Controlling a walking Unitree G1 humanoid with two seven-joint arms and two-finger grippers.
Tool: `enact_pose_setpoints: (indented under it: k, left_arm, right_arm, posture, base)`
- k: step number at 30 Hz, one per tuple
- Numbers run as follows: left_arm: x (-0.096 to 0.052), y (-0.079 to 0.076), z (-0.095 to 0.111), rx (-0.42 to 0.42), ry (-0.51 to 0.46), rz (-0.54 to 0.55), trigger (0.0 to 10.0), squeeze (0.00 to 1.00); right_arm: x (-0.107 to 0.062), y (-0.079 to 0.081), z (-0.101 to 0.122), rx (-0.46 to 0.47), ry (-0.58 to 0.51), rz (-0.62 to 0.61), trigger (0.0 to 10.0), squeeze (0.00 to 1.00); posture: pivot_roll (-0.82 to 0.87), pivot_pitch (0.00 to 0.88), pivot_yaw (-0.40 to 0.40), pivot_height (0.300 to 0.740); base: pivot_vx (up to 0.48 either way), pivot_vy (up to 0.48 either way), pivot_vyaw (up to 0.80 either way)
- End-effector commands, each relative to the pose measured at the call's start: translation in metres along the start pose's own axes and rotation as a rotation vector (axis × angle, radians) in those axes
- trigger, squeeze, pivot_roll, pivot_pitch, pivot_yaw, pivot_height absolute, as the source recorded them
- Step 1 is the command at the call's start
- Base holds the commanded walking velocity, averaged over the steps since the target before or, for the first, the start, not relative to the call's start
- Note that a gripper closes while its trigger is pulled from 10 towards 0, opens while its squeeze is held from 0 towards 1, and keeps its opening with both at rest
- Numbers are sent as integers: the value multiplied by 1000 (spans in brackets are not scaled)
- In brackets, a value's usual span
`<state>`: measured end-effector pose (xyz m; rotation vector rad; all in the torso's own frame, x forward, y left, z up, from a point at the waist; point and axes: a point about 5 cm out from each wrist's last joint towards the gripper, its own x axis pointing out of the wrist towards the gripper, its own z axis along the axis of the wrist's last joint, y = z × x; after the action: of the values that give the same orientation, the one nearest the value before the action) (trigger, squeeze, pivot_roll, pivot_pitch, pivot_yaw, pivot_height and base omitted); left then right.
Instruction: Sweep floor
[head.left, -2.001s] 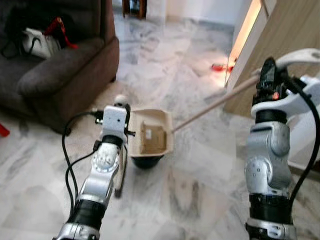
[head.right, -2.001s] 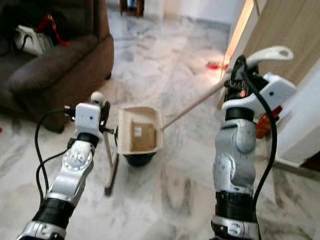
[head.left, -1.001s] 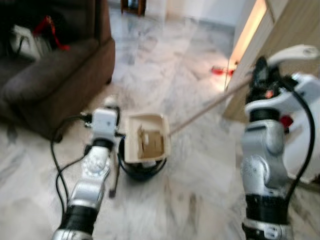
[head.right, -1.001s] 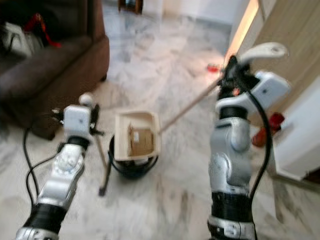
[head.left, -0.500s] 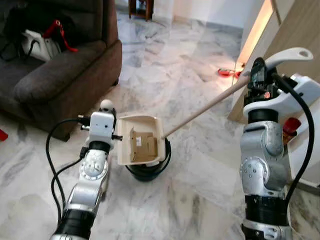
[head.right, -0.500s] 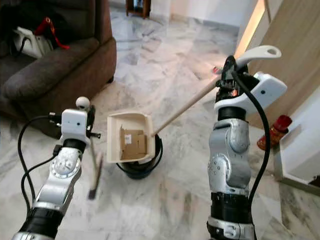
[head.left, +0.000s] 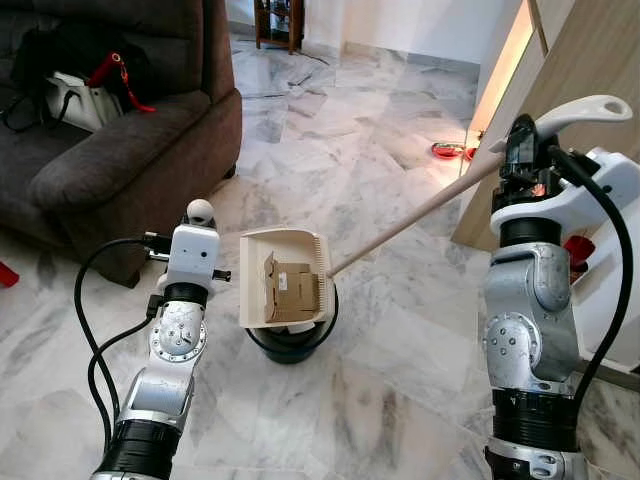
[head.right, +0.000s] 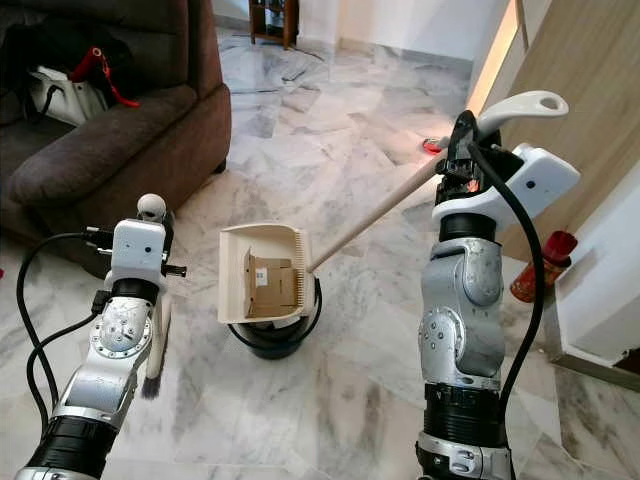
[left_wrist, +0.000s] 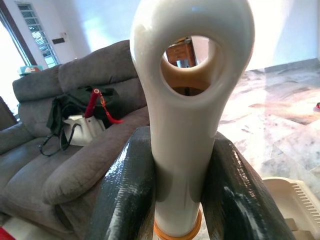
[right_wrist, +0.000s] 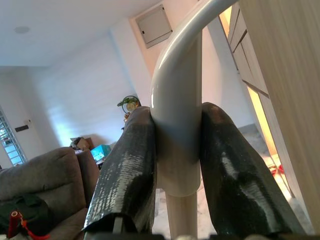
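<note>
Black bin (head.left: 290, 345) mostly hidden under dustpan (head.left: 283, 291), brush head (head.right: 154, 380) partly behind left arm

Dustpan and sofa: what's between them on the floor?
The left pincer gripping the brush handle, over bare marble, in the eye views; dustpan, sofa.

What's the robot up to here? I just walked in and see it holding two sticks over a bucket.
It is emptying sweepings. The right gripper is shut on the long-handled dustpan, holding the beige pan tipped over the black bin on the marble floor. A piece of cardboard sits in the pan. The left gripper is shut on the broom handle, with the brush down beside the bin. A brown sofa stands to the left.
</note>
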<state>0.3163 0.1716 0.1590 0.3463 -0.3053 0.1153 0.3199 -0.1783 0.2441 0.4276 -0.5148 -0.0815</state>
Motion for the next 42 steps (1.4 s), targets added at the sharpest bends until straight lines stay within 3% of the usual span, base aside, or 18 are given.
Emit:
enact_pose_setpoints:
  k: [1, 42]
  left_arm:
    - [2, 4, 15, 11, -63, 29, 10000, 0]
    - [2, 3, 17, 2, -70, 22, 10000, 0]
  right_arm:
    - [3, 8, 19, 32, -89, 28, 10000, 0]
    - [4, 8, 19, 38, -81, 29, 10000, 0]
  posture:
    - [115, 82, -58, 740]
    - [117, 88, -63, 740]
  base:
    - [0, 0, 0]
    - [309, 0, 0]
